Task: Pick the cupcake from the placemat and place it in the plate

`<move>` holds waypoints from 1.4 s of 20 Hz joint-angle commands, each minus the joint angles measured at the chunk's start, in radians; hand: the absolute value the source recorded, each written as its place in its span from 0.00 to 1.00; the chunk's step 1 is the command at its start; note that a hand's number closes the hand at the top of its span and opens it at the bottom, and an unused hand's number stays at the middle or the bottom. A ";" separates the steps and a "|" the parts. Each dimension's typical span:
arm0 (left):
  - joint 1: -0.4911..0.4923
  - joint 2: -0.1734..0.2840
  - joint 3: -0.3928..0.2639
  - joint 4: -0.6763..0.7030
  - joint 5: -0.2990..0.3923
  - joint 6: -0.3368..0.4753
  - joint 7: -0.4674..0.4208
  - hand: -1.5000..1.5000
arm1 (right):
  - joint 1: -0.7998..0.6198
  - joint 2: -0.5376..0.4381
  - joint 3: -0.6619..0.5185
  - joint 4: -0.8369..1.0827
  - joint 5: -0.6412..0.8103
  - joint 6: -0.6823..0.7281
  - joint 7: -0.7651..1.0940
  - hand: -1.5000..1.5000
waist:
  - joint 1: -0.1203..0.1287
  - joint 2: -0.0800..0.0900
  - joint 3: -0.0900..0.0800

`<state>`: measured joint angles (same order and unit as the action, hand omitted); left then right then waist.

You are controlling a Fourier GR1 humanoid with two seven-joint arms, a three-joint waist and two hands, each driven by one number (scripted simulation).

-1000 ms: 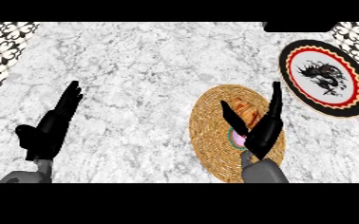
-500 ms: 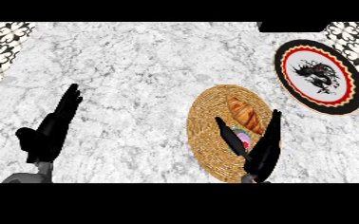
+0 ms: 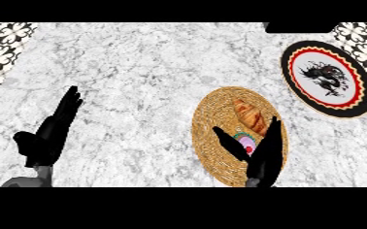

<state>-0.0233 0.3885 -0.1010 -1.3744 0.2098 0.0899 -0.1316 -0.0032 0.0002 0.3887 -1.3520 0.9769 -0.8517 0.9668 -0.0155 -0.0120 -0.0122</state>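
A round woven placemat (image 3: 215,136) lies at the lower right of the marble counter. On it sits the cupcake (image 3: 246,142), pink with a red top and a green rim, partly hidden by my right hand (image 3: 264,155). That hand is open, its thumb to the left of the cupcake and its straight fingers to the right. A croissant (image 3: 250,115) lies on the mat just beyond the cupcake. The plate (image 3: 327,77), white with a black dragon and a black and red rim, stands at the far right. My left hand (image 3: 50,135) rests open at the lower left.
A patterned tile wall edge (image 3: 14,36) shows at the upper left corner and another (image 3: 353,29) at the upper right. A dark object (image 3: 297,26) sits at the counter's back edge near the plate.
My right hand has pulled back toward the lower edge and now brackets the cupcake with thumb and fingers. The left hand has stayed put.
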 commanded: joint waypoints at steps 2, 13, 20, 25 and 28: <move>0.004 -0.014 -0.010 0.003 -0.008 0.004 0.009 0.50 | -0.041 0.000 0.041 -0.120 0.169 0.248 0.335 0.00 | 0.001 0.003 0.005; -0.033 -0.017 0.008 -0.012 0.001 -0.023 0.019 0.50 | -0.073 0.000 0.065 -0.237 0.169 0.507 0.522 0.00 | 0.020 0.011 0.011; -0.017 -0.021 0.018 0.011 -0.017 -0.027 -0.010 0.50 | -0.036 0.000 0.040 -0.200 0.171 0.536 0.522 0.00 | 0.020 0.012 0.011; -0.035 -0.027 0.027 0.059 -0.024 -0.050 -0.032 0.50 | -0.045 0.000 0.005 -0.207 0.167 0.557 0.514 0.00 | 0.015 0.012 0.011; -0.016 -0.079 -0.005 0.043 -0.066 0.002 -0.042 0.50 | -0.051 0.000 0.018 -0.174 0.127 0.524 0.487 0.00 | 0.018 0.012 0.012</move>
<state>-0.0354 0.3403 -0.0961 -1.3390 0.1669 0.0690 -0.1668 -0.0268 -0.0055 0.3907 -1.5411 1.1270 -0.3539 1.2486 0.0022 -0.0002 -0.0008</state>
